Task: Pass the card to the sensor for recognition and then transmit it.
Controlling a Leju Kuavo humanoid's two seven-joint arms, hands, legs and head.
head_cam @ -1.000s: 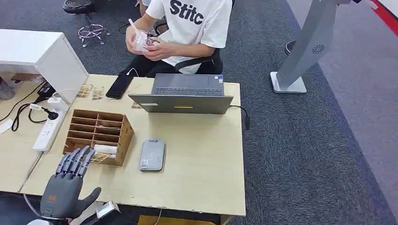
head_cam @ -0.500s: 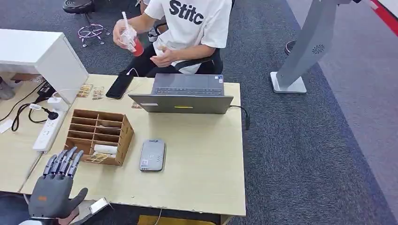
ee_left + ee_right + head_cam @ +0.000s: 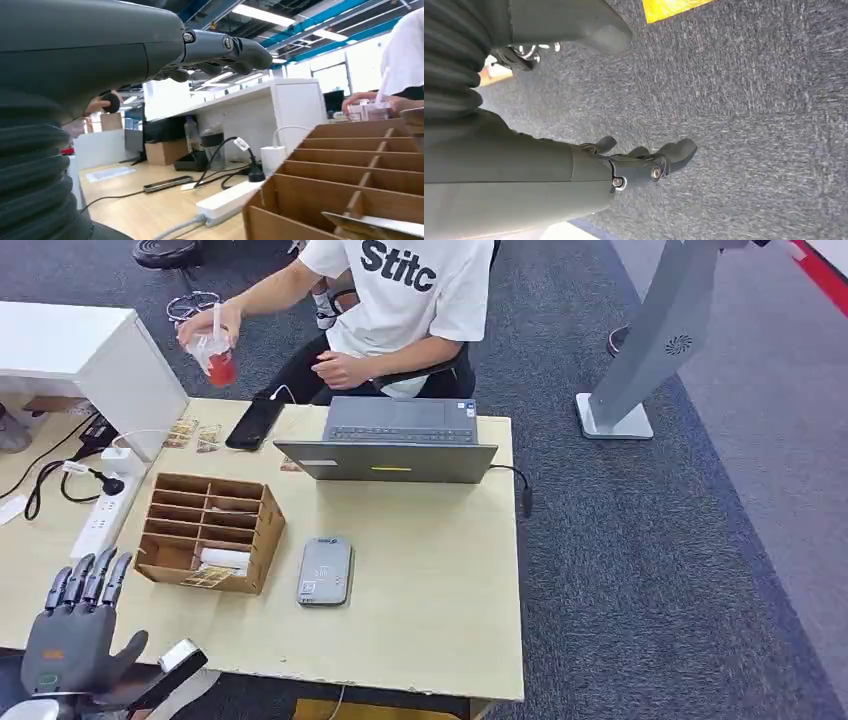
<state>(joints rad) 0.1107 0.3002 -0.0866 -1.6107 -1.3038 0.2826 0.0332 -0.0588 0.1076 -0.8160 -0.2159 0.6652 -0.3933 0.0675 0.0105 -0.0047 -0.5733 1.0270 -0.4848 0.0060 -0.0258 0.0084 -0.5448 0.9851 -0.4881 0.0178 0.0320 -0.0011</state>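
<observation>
A grey card sensor (image 3: 325,571) lies flat on the wooden table (image 3: 430,590), right of a brown wooden compartment box (image 3: 210,530). A white card (image 3: 225,558) and a second card (image 3: 205,578) lie in the box's nearest compartments. My left hand (image 3: 75,640) hovers at the table's near left corner, left of the box, with its fingers spread and nothing in it. In the left wrist view the left hand (image 3: 100,55) is beside the box (image 3: 350,185), where a card (image 3: 380,225) shows in a compartment. My right hand (image 3: 644,165) hangs over grey carpet, holding nothing.
A laptop (image 3: 395,440) stands at the table's far side. Behind it sits a person (image 3: 400,300) holding out a cup of red drink (image 3: 215,355). A black phone (image 3: 255,423), a white power strip (image 3: 100,520) and a white cabinet (image 3: 90,350) lie to the left. A grey stand (image 3: 650,340) rises far right.
My left hand has drawn back from the box toward the table's near left corner. The person has swung the cup out to the left.
</observation>
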